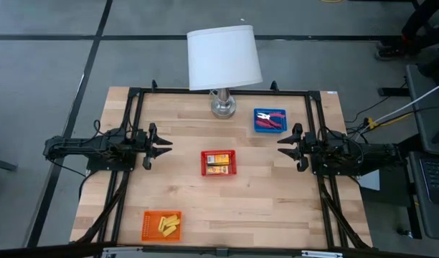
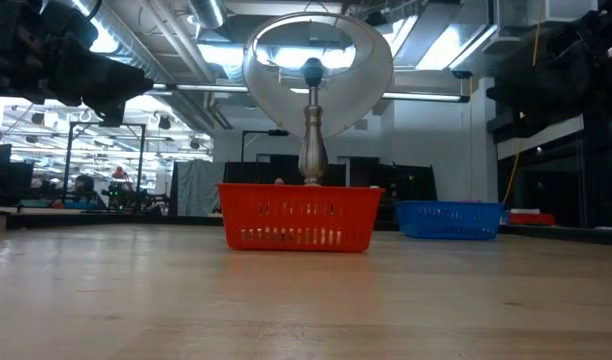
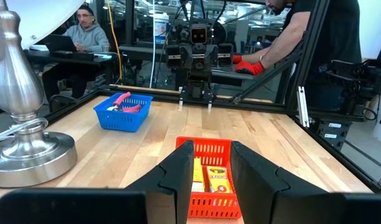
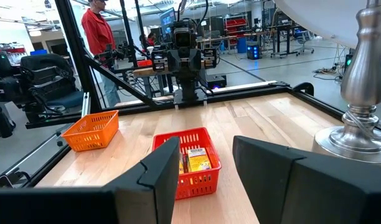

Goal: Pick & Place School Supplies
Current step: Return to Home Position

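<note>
The red tray [image 1: 219, 163] sits mid-table and holds two orange-yellow oblong pieces [image 3: 212, 175]. The blue tray [image 1: 270, 120], toward the far right, holds the pink-handled scissor-like tools [image 3: 124, 102]. The orange tray [image 1: 162, 225], near the table's near-left edge, holds several pale yellow blocks [image 1: 168, 224]. My left gripper [image 1: 164, 146] hovers open at the table's left side, pointing at the red tray. My right gripper [image 1: 285, 146] hovers open at the right side, facing the same tray. Neither touches anything.
A white-shaded lamp [image 1: 223, 57] with a silver base [image 1: 222, 106] stands at the far middle of the table. A black frame [image 1: 137, 100] runs around the tabletop. People stand and sit beyond the table. Bare wood lies between the trays.
</note>
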Robot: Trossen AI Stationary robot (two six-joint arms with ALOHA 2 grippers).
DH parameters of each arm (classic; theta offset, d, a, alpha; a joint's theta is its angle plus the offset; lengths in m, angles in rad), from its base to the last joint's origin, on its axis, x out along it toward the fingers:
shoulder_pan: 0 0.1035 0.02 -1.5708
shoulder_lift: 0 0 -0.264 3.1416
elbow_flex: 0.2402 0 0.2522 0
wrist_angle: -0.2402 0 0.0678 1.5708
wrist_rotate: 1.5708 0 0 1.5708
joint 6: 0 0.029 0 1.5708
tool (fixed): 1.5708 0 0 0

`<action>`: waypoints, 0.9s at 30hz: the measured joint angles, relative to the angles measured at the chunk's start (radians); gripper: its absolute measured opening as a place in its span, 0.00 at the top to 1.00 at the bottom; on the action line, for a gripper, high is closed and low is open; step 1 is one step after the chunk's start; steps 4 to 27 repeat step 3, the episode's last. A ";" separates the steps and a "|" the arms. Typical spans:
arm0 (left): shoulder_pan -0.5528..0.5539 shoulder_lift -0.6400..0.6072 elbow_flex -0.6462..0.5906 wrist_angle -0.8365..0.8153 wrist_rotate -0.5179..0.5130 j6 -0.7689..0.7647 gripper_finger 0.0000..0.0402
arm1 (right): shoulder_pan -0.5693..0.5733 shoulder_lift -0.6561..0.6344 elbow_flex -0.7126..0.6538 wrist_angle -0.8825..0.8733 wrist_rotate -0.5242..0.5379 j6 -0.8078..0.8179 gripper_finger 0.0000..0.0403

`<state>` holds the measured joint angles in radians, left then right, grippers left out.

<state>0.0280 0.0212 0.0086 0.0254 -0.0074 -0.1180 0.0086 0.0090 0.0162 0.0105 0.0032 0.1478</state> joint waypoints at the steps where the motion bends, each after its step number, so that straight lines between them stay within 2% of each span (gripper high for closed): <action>1: 0.000 0.000 0.000 0.000 0.000 0.000 0.75 | 0.000 0.000 0.000 0.000 0.000 0.000 0.61; 27: 0.000 0.000 0.000 0.000 0.000 0.000 0.75 | 0.000 0.000 0.000 0.000 0.000 0.000 0.61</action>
